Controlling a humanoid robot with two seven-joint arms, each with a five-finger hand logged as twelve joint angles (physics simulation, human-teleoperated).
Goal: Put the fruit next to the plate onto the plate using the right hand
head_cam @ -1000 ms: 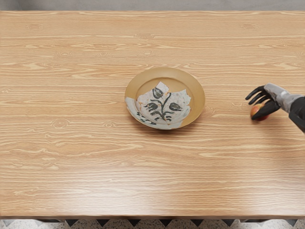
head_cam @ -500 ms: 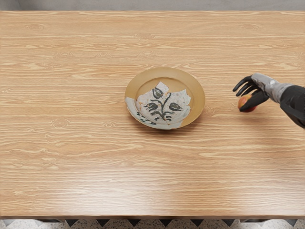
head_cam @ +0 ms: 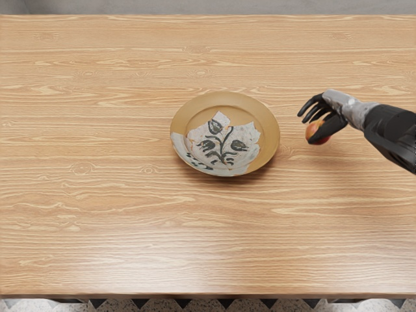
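Observation:
A small red and orange fruit [head_cam: 313, 132] is held in my right hand [head_cam: 320, 119], whose dark fingers curl around it a little above the table. My right arm enters from the picture's right edge. The hand with the fruit hangs just right of the plate [head_cam: 266, 127], a round tan plate with a white centre and a dark flower pattern, lying in the middle of the table. A short gap separates the fruit from the plate's right rim. Nothing lies on the plate. My left arm does not show.
The wooden table [head_cam: 97, 195] fills the view, with its near edge at the bottom and its far edge at the top.
My right hand has carried the fruit leftward and slightly up in the picture, from near the right edge toward the plate's right rim. The plate has not moved.

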